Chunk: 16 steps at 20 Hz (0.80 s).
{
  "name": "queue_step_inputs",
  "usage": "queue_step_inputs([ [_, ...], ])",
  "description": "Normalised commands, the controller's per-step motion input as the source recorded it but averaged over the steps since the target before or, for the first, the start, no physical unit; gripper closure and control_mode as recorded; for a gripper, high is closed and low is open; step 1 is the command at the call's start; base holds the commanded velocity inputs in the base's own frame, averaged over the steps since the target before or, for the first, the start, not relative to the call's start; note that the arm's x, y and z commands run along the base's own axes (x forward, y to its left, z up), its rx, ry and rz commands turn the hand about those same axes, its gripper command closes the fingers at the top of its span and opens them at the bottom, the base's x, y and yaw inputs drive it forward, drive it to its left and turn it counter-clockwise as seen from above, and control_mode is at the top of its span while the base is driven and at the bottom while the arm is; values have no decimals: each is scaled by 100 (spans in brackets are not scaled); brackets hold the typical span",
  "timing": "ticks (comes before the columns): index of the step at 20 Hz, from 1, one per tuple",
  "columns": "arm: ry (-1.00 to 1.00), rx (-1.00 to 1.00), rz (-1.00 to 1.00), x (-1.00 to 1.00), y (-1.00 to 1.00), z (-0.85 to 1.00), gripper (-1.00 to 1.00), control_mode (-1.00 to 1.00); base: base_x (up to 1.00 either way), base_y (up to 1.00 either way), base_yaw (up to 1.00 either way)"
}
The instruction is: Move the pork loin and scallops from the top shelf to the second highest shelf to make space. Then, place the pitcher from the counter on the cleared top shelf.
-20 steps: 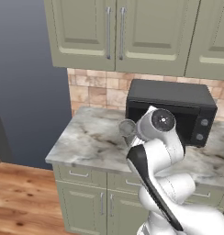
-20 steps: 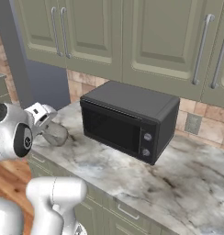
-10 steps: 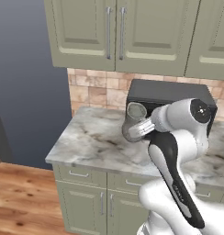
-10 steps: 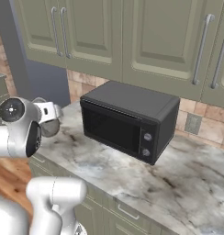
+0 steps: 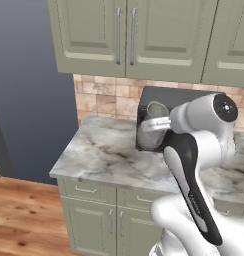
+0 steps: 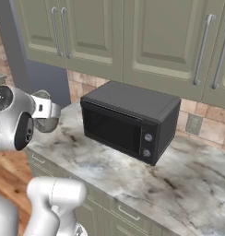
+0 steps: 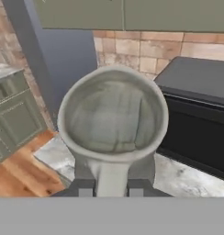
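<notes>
Arm has swung right and up since a second ago, lifting the pitcher [image 5: 153, 131] off the desk [image 5: 109, 157]; it now hangs in the air in front of the microwave [image 6: 130, 120], tilted, mouth toward the hand camera. The hand [image 7: 110, 188] is closed tight on the pitcher's handle side; in the hand view the finger tips [image 7: 85, 189] sit either side of the pitcher's handle, open rim filling the middle, inside looks empty. In the right base view the pitcher [image 6: 44, 120] sits at far left, just past the arm's white wrist.

Desk is marbled grey-white stone with rounded edge, sage-green drawers and doors below. Black microwave stands on it against the brick-tile backsplash [image 5: 106, 97]. Sage-green wall cabinets [image 5: 129, 37] with metal bar handles above. Dark blue-grey panel [image 5: 29, 95] to the left of the desk. Wood plank floor [image 5: 24, 220] near left. Wall outlet [image 6: 193, 124] right of the microwave.
</notes>
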Motion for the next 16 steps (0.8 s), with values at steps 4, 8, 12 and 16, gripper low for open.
queue_step_inputs([
  [4,19,-2,-40,-21,-5,12,100,-100,0,0,0],
  [8,1,-2,-24,-8,-2,2,100,-100,0,0,0],
  [12,0,0,-2,0,0,0,100,-100,0,0,0],
  [16,0,0,0,0,0,0,100,100,-5,0,0],
])
